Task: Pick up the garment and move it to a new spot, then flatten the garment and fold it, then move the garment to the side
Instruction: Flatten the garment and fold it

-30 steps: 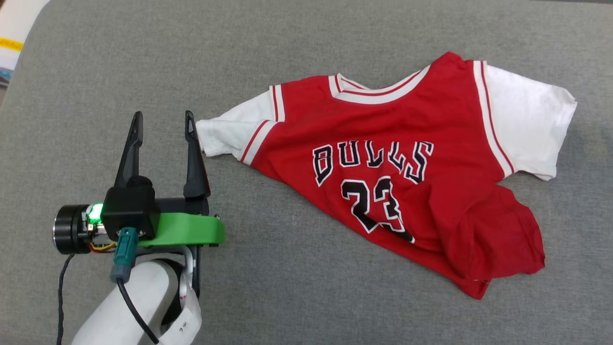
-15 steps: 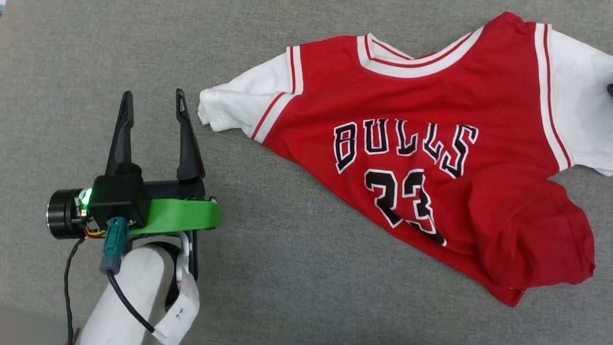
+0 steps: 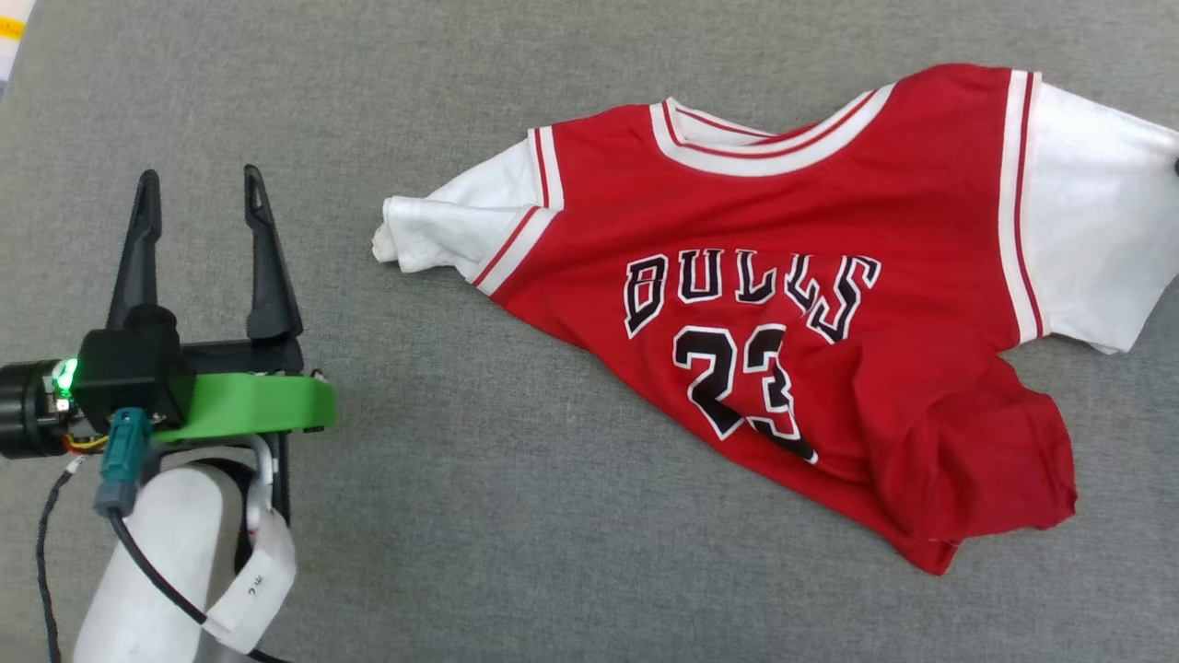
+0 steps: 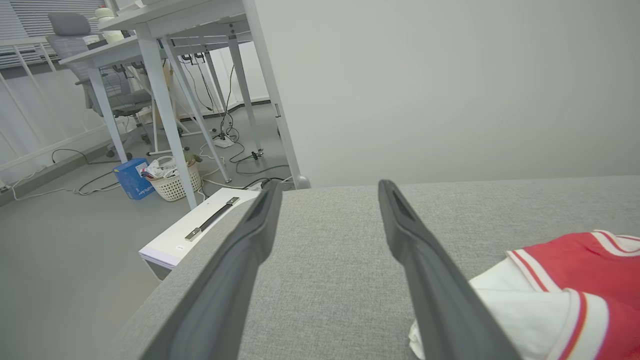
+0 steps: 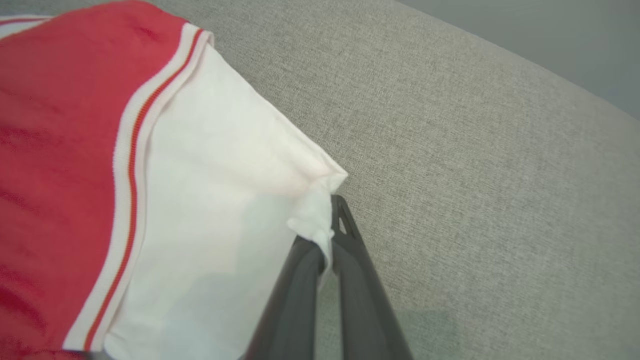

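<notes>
Bright, diffuse light fills all three views, without glare. The head view is sharp. There the red jersey (image 3: 829, 304) throws only a thin, soft shadow on the grey upholstery (image 3: 516, 516) beside its right sleeve and hem, and a green indicator light (image 3: 64, 376) glows at the left wrist. The left wrist view bends at its edges, so the desk legs (image 4: 165, 100) lean, and the left gripper (image 4: 328, 185) blurs toward the bottom. The right wrist view is soft overall, with the white sleeve (image 5: 215, 200) nearly washed out and the right gripper (image 5: 330, 225) out of focus.
</notes>
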Controlling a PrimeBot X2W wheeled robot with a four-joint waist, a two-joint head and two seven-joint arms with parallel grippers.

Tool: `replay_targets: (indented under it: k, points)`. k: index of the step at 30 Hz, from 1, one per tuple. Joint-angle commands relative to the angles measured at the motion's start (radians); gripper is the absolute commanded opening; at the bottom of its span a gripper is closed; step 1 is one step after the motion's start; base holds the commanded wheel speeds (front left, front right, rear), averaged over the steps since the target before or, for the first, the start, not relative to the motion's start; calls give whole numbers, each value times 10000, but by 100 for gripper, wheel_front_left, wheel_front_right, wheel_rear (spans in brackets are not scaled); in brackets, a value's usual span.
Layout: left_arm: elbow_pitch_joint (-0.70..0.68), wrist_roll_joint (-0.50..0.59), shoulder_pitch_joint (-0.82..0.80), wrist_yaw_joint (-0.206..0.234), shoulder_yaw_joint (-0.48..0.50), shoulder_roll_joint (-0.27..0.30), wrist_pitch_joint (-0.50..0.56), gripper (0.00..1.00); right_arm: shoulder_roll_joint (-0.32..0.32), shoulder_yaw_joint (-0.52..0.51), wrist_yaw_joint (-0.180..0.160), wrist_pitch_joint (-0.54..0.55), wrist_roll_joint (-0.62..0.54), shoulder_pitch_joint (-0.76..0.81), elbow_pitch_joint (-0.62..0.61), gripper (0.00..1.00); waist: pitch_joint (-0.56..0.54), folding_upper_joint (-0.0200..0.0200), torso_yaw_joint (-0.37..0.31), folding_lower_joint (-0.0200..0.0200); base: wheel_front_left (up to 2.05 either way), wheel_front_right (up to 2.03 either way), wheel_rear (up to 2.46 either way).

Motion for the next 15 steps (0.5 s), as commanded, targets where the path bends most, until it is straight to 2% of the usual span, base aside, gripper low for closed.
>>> replay_targets:
  k: [1,8,11,13,14,15]
  points:
    - [58,68,-35,-209,151,205,-57,100,-263,0,-7,-208,194,361,-229,0,-609,0,-582,-1,0,0,0]
    - [807,65,-1468,-1302,279,1214,83,100,-858,-402,-7,-916,778,1854,-1416,0,-978,0,-1038,-1,0,0,0]
    - [1125,181,-2515,-1905,15,1722,638,100,-1003,-716,-7,-1075,896,2601,-1982,0,-1047,0,-1234,-1,0,0,0]
    - [1425,109,-3244,-2362,-194,1922,1178,100,-1056,-932,-7,-1117,901,3007,-2275,0,-1048,0,-1357,-1,0,0,0]
    - [2007,-122,-4326,-3014,-628,2098,2181,100,-1027,-1195,-7,-1100,790,3421,-2586,0,-994,0,-1517,-1,0,0,0]
    - [2284,-261,-4773,-3196,-854,2158,2672,100,-979,-1279,-7,-1059,718,3532,-2689,0,-946,0,-1573,-1,0,0,0]
